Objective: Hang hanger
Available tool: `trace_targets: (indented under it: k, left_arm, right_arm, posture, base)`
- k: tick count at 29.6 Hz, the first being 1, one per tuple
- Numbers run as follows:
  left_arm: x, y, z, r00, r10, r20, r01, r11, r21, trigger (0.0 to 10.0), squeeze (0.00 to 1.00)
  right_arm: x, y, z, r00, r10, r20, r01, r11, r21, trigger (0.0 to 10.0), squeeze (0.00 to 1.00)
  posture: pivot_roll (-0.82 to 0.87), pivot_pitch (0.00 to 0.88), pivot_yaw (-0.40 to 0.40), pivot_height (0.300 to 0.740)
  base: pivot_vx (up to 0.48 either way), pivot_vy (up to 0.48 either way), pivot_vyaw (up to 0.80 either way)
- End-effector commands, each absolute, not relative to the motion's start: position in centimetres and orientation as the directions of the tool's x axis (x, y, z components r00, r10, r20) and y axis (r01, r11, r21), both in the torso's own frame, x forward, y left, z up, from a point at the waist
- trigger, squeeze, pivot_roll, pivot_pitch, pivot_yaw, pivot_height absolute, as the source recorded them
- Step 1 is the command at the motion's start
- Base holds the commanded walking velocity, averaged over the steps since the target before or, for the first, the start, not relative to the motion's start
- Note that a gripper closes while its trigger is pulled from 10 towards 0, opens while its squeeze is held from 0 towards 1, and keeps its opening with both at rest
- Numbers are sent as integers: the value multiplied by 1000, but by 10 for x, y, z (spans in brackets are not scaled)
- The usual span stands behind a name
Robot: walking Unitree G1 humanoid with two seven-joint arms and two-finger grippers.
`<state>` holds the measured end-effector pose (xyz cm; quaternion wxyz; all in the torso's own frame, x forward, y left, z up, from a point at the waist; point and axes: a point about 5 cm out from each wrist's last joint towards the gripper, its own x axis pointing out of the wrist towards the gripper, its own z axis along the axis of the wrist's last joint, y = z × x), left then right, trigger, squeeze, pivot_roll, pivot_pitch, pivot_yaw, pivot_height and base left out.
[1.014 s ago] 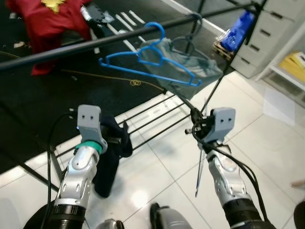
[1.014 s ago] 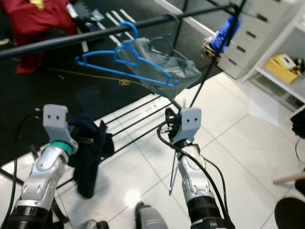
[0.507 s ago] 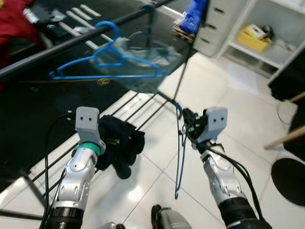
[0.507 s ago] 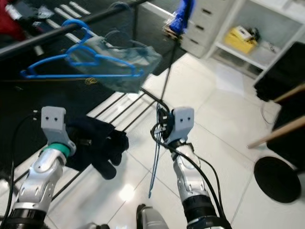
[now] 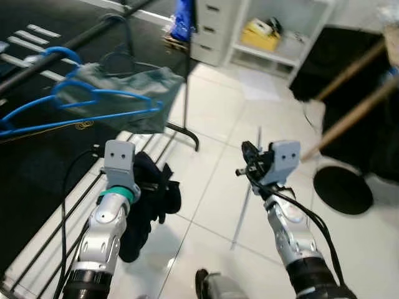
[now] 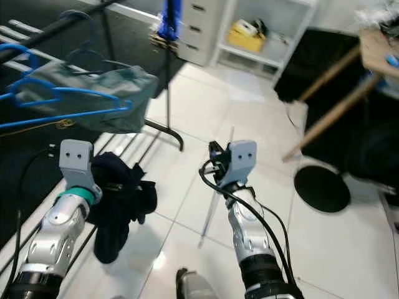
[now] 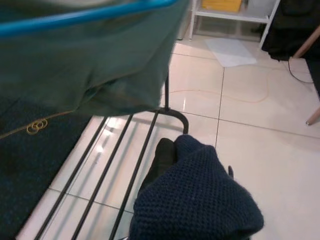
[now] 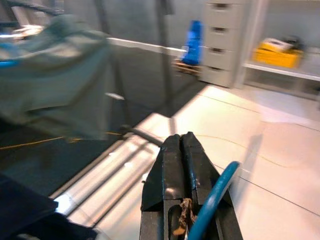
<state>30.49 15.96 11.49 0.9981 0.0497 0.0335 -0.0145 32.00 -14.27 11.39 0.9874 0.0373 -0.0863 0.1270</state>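
Right gripper (image 8: 182,150), clamped on blue hanger (image 8: 212,202), sits right of rail (image 5: 68,47); hanger's length hangs downward.

— Where do we stand with the rack? (image 5: 163,126)

— Its rail runs across our upper left, with a hanger (image 5: 81,103) and a garment (image 5: 128,93) hung on it. The rack's foot bars lie on the floor below, ahead of our left gripper (image 5: 163,187), which holds a bundle of cloth (image 5: 144,205) over them.

— And to our right?

— Our right gripper (image 6: 212,163) is out in front, clamped on a second hanger (image 5: 247,196) that hangs down from it towards the tiles. Beyond the rack's far end stand a drawer unit (image 5: 215,28) and, right of it, open shelves (image 5: 280,31). Further right, slanted wooden legs (image 5: 349,93) rise above a round base (image 5: 342,190) on the floor
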Motion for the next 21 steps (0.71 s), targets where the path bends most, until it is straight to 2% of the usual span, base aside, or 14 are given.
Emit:
trace_targets:
  k: [1, 3, 5, 6, 9, 21]
  left_arm:
    - [307, 154, 116, 996, -63, -69, 69, 994, 87, 10000, 0]
    - [307, 154, 116, 996, -63, -69, 69, 994, 87, 10000, 0]
    - [306, 147, 118, 982, -181, -48, 178, 982, -59, 10000, 0]
    - [307, 147, 120, 981, -192, -39, 187, 976, -113, 10000, 0]
    - [308, 147, 121, 981, -189, -38, 182, 973, -142, 10000, 0]
    - [318, 142, 119, 990, -135, -47, 135, 991, -17, 10000, 0]
  right_arm:
    - [319, -144, 112, 954, 243, 176, -255, 966, 46, 10000, 0]
    - [319, -144, 112, 954, 243, 176, -255, 966, 46, 10000, 0]
    - [320, -147, 112, 955, 238, 177, -249, 967, 44, 10000, 0]
    - [321, -148, 113, 956, 232, 181, -243, 969, 44, 10000, 0]
    - [322, -149, 114, 956, 228, 183, -239, 970, 44, 10000, 0]
    - [326, -156, 116, 960, 211, 184, -220, 975, 31, 10000, 0]
  posture:
    - [-21, 59, 4, 740]
    - [-21, 59, 4, 740]
    - [-20, 54, 6, 740]
    - [-26, 53, 11, 740]
    - [-27, 52, 12, 740]
    - [-42, 41, 22, 740]
  base:
    - [0, 0, -800]
    - [0, 0, -800]
    - [0, 0, -800]
    - [0, 0, -800]
    - [0, 0, -800]
    - [0, 0, -800]
